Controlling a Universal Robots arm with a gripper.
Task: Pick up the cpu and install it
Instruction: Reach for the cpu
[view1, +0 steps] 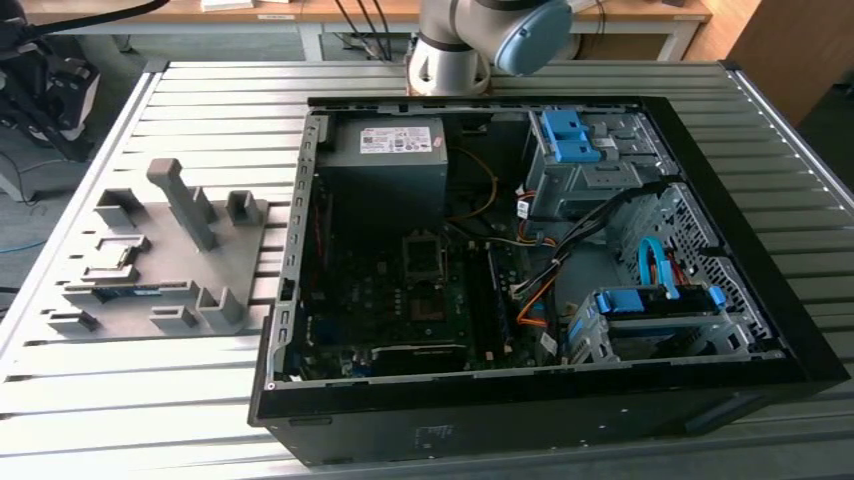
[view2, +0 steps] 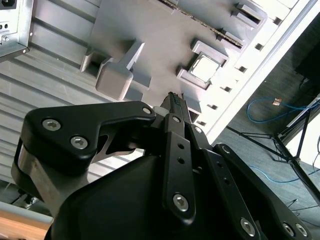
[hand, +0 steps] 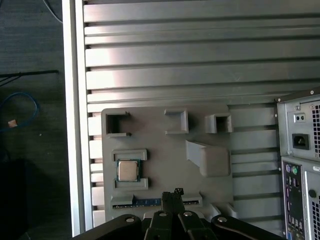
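Near the desk (view1: 200, 100) edge at the exterior view's left lay a grey holder plate (view1: 174, 260) with several raised pockets. In the first wrist view the cpu (hand: 128, 170) sat flat in its square pocket on that plate, silvery face up and framed by low walls. The second wrist view showed the same chip (view2: 205, 69) seated in the same way. A long blue memory stick (hand: 145, 202) lay in a narrow slot just beside that pocket.

The hand (hand: 172, 194) hung above the plate, over the area by the memory stick. It was near the cpu but clearly apart from it. Its fingers (view2: 175, 102) were drawn together and had hold of nothing.

Further toward the exterior view's right, the open computer case (view1: 561, 380) took up the middle and far side of the desk. Its motherboard (view1: 387, 300) was exposed, though whether the socket on it stood ready could not be told.

Judged from this, the task had hardly begun. The cpu had not yet been gripped or lifted, and nothing had been carried to the case or seated in it.
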